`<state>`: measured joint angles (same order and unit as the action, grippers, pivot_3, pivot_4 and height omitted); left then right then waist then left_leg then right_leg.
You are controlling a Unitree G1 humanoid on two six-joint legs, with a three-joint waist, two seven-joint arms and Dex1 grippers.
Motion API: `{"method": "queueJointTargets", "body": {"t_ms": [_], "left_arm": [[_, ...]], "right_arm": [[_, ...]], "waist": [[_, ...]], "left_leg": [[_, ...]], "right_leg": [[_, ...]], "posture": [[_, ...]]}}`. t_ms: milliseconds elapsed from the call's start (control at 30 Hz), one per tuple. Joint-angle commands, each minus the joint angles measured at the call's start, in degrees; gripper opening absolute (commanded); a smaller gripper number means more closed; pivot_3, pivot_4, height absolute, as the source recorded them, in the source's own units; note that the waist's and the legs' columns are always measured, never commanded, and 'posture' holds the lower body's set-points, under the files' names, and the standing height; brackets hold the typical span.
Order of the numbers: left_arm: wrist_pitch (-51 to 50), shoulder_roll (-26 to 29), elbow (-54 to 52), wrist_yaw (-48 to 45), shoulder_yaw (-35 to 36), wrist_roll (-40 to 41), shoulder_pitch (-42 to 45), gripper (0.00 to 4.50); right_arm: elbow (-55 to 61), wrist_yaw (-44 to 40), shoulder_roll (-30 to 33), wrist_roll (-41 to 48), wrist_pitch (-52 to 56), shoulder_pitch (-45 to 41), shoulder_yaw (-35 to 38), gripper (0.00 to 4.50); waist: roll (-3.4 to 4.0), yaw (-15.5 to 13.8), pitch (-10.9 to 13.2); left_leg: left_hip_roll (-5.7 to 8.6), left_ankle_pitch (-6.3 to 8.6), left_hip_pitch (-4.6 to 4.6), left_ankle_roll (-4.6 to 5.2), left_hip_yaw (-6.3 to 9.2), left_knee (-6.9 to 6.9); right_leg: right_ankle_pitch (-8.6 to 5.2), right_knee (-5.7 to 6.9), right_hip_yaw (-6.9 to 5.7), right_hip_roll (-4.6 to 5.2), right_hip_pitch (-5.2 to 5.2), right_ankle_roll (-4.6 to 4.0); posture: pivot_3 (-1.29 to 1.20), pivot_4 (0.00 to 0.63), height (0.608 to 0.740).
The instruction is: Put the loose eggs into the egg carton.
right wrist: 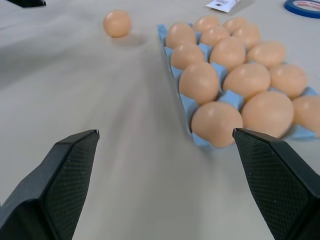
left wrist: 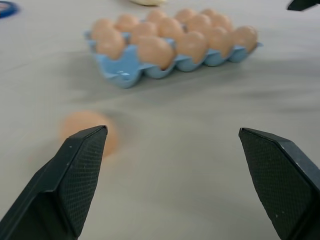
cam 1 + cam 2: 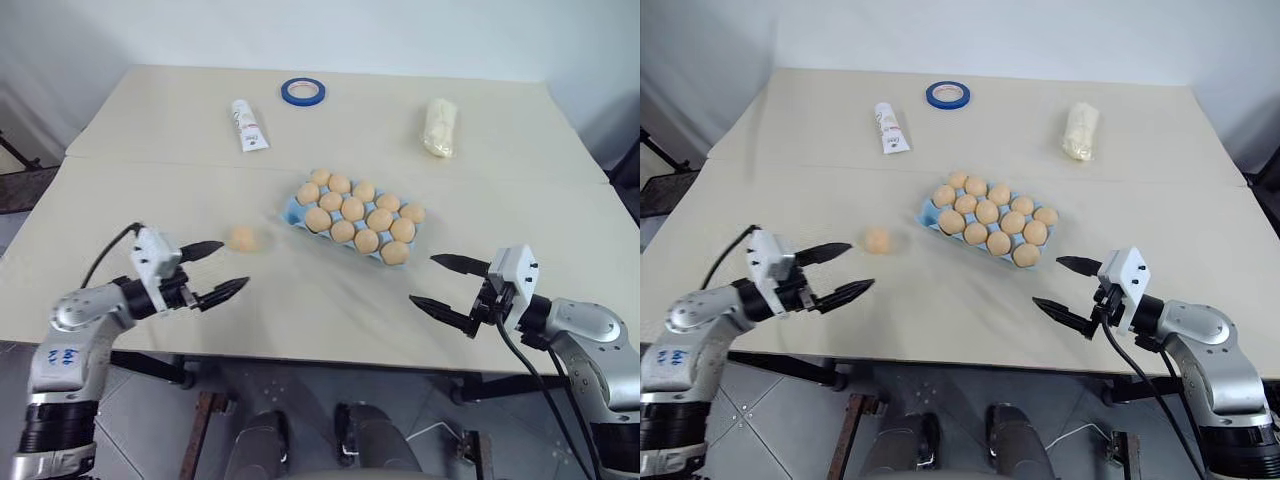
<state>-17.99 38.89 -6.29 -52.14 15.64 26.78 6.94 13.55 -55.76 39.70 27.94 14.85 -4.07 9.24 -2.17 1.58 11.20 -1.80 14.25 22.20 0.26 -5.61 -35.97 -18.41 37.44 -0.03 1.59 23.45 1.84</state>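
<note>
Blue egg carton [image 3: 296,212] one egg short | one loose egg [image 3: 241,238] beside | tube [image 3: 248,126] print unreadable | left hand [image 3: 222,268], right hand [image 3: 440,283] spread, empty

One light blue egg carton [image 3: 292,210], centre of the table, has fifteen cups in three rows of five. Fourteen tan-orange eggs [image 3: 352,208] sit in it: five in the far row, five in the middle row, four in the near row. One cup, at the near-left corner, is empty. One loose egg [image 3: 241,238] lies left of the carton. Far side: one blue tape ring [image 3: 302,92], one white tube [image 3: 249,125], one pale wrapped bundle [image 3: 440,126].
</note>
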Motion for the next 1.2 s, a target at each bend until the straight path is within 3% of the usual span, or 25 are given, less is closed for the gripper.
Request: {"method": "queueJointTargets", "body": {"t_ms": [33, 267, 767, 1033, 1200], "left_arm": [[1.3, 2.5, 1.6, 0.0, 5.8, 0.6, -2.5, 4.48], [2.9, 2.4, 6.3, 3.3, 8.2, -0.9, -1.7, 4.48], [13.8, -6.6, 30.8, 4.3, -7.3, -10.9, 23.7, 4.48], [17.5, -7.8, 39.8, 3.4, -9.2, -13.3, 28.1, 4.48], [20.3, -9.0, 48.6, 3.1, -10.9, -15.8, 32.0, 3.29]], "right_arm": [[0.3, -1.1, -0.3, 0.9, -1.5, -0.3, 0.7, 4.5], [-0.1, -1.7, -1.2, 1.3, -2.0, -1.3, 0.3, 4.5], [0.9, -1.2, -1.3, 1.0, -1.4, -1.8, 0.3, 4.5], [1.9, -0.6, -0.9, 1.2, -1.0, -0.9, 0.9, 4.5], [3.1, 0.3, -0.3, 1.2, -0.5, 0.6, 2.2, 4.5]], "waist": [[0.0, 0.0, 0.0], [0.0, 0.0, 0.0], [0.0, 0.0, 0.0], [-0.01, 0.0, 0.0], [-0.01, -0.3, 0.0]], "left_leg": [[0.0, 0.01, 0.01, 0.02, 0.01, 0.03], [0.0, 0.06, 0.05, 0.06, 0.1, 0.3], [0.02, 0.03, 0.1, 0.05, 0.07, 0.28], [0.0, 0.04, 0.11, 0.04, 0.04, 0.08], [0.01, 0.03, 0.13, 0.05, 0.09, -0.06]], "right_leg": [[0.0, -0.02, -0.02, 0.02, 0.0, 0.0], [-0.05, -0.14, -0.12, 0.06, 0.1, -0.07], [-0.02, -0.1, -0.2, -0.03, 0.11, 0.01], [0.0, 0.0, -0.17, -0.04, 0.11, 0.07], [0.02, 0.05, -0.21, -0.02, 0.07, 0.09]], "posture": [[0.0, 0.15, 0.74], [0.0, 0.15, 0.74], [0.0, 0.15, 0.74], [0.0, 0.15, 0.74], [0.0, 0.15, 0.74]]}}
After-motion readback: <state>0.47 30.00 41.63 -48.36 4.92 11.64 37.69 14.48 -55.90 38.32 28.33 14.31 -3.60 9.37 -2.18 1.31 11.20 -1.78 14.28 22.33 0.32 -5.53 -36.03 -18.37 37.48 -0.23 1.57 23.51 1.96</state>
